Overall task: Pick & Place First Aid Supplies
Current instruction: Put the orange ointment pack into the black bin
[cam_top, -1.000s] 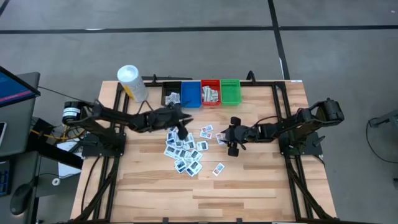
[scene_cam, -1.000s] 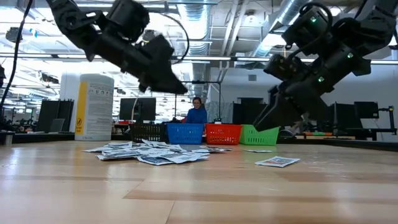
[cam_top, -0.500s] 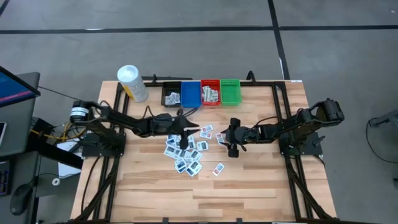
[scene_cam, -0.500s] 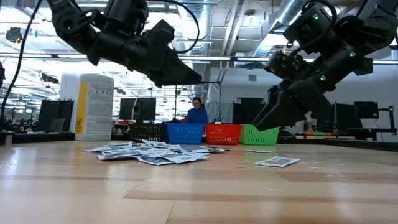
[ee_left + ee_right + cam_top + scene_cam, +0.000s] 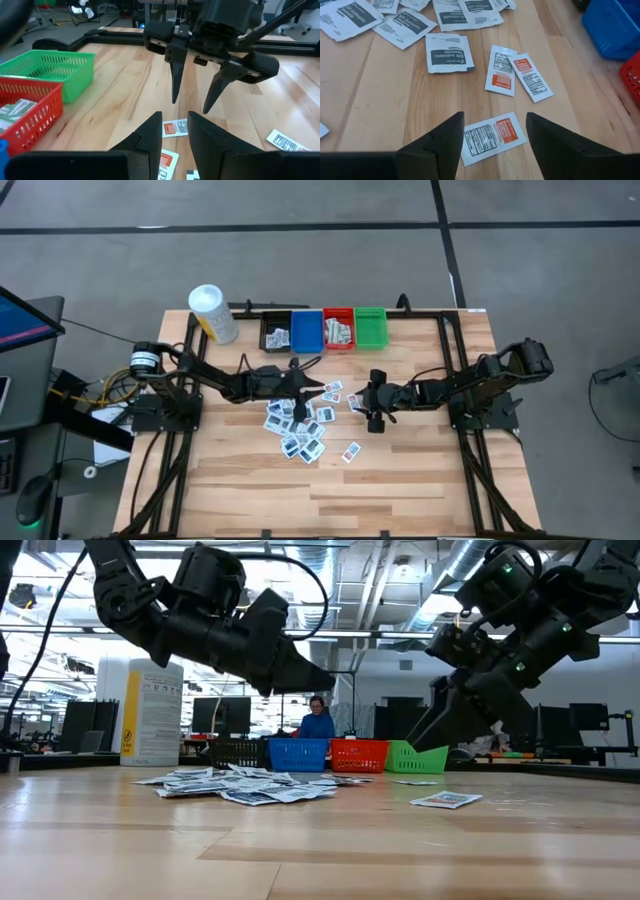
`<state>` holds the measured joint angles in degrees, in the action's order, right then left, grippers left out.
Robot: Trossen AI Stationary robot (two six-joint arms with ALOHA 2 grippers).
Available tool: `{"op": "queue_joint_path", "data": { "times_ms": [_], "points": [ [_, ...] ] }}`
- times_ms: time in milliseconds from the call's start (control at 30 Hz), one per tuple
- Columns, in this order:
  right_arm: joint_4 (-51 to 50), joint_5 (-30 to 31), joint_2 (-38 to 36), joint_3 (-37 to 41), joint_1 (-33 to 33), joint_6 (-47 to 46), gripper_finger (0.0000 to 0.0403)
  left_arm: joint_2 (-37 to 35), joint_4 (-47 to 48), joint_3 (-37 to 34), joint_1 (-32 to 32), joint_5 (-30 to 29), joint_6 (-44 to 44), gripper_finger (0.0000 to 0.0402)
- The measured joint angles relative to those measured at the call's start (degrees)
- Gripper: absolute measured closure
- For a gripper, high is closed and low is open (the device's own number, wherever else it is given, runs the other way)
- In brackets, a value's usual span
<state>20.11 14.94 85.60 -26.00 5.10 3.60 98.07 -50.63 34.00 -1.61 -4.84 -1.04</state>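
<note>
Many first aid supplies, small flat packets (image 5: 297, 425), lie loose in a pile on the wooden table (image 5: 420, 480); the low view shows the pile (image 5: 240, 787) too. My left gripper (image 5: 322, 390) hovers over the pile's far right part, open and nearly level, with nothing between its fingers (image 5: 174, 120). My right gripper (image 5: 358, 402) faces it, open and slanting down, its fingers to either side of an orange-marked packet (image 5: 492, 134) that lies flat on the table, untouched.
Black (image 5: 275, 332), blue (image 5: 306, 330), red (image 5: 338, 330) and green (image 5: 370, 327) bins stand in a row at the far edge; black and red hold packets. A white-capped yellow container (image 5: 212, 313) stands far left. One packet (image 5: 351, 451) lies apart, nearer the front.
My left gripper has moved toward the table's right, toward my right gripper, sinking a little and tipping from slanting down to nearly level. The packets have stayed where they lay.
</note>
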Motion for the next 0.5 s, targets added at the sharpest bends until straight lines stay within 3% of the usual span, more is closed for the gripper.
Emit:
{"op": "queue_joint_path", "data": {
  "times_ms": [333, 500],
  "points": [
    [-0.32, -0.23, 0.0, 0.0, -1.2, 1.93, 0.02, -0.03, -0.48, 0.0, 0.0, 0.7, 0.04, 0.0309],
    [-0.31, -3.17, 0.0, 0.0, -1.11, 3.91, 0.0207, -0.03, -0.5, 0.0, 0.07, 0.9, 0.41, 0.0309]
  ]
}}
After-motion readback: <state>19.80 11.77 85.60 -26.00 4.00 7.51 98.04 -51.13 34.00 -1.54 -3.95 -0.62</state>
